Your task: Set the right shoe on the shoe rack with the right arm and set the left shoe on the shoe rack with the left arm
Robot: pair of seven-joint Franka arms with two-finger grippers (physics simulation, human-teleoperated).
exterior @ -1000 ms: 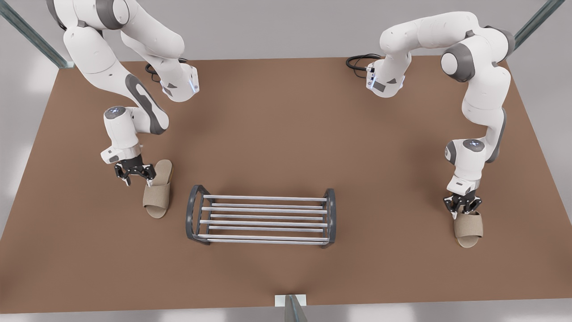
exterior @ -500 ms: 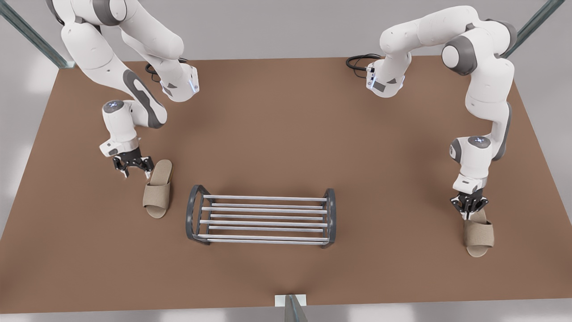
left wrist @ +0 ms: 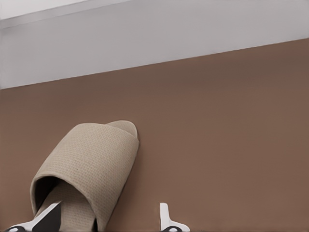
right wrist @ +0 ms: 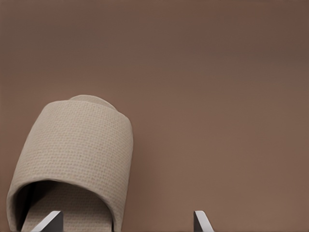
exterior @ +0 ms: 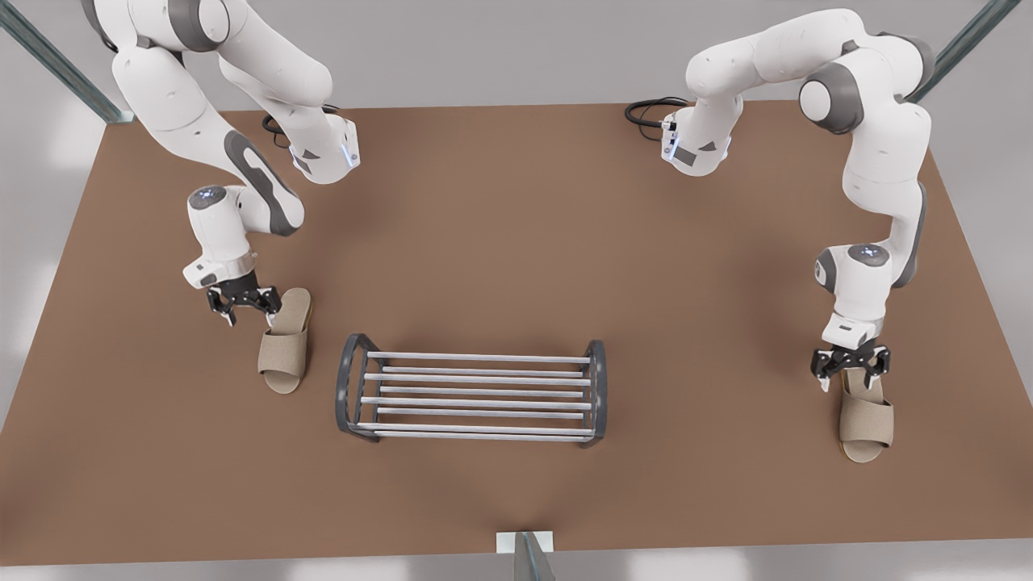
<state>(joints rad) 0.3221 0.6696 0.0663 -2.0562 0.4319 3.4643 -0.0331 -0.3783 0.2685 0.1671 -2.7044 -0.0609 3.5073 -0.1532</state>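
Pincer on the left arm (exterior: 851, 373) (left wrist: 106, 215) sits low at the heel end of the left shoe (exterior: 866, 420) (left wrist: 87, 164), on the front view's right. Jaws are spread wide and hold nothing. In the left wrist view one fingertip lies over the heel part of the insole and the other over bare counter (exterior: 516, 242) beside the shoe. Shoe lies flat on the counter near its edge, well apart from the rack (exterior: 476, 401), toe pointing toward the front camera.

Right pincer (exterior: 242, 307) (right wrist: 123, 217), on the front view's left, is also low. It sits at the heel of the right shoe (exterior: 284, 351) (right wrist: 72, 145), offset to the shoe's outer side. Jaws are wide and empty. One fingertip is above the insole, the other well off over the counter. This shoe lies flat, near the rack's end frame but not touching it.

Rack stands mid-counter between the two shoes, its bars bare.
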